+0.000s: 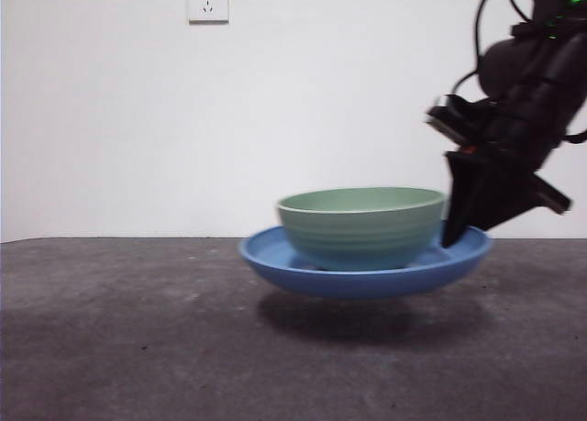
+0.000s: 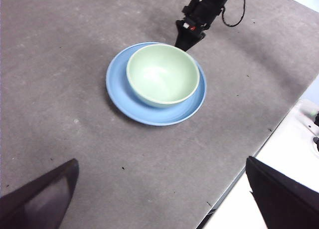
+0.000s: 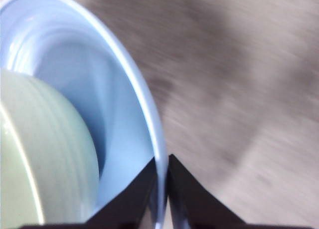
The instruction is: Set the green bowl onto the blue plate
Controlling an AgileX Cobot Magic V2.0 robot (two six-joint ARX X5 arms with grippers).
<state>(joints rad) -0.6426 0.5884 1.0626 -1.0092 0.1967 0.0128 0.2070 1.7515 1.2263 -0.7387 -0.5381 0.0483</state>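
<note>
The round, deep, pale mint-green ceramic bowl (image 1: 361, 227) already sits inside the wide, glossy blue plate (image 1: 275, 254), so placement looks done. The right gripper (image 3: 160, 189) pinches the plate's rim, holding it seemingly off the grey table (image 2: 60, 89); setting down and releasing remain. The left gripper (image 2: 159, 209) waits spread, well apart.

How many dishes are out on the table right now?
2. The green bowl sits inside the blue plate, near the table's middle. The right gripper is clamped on the plate's rim. I see no others.
</note>
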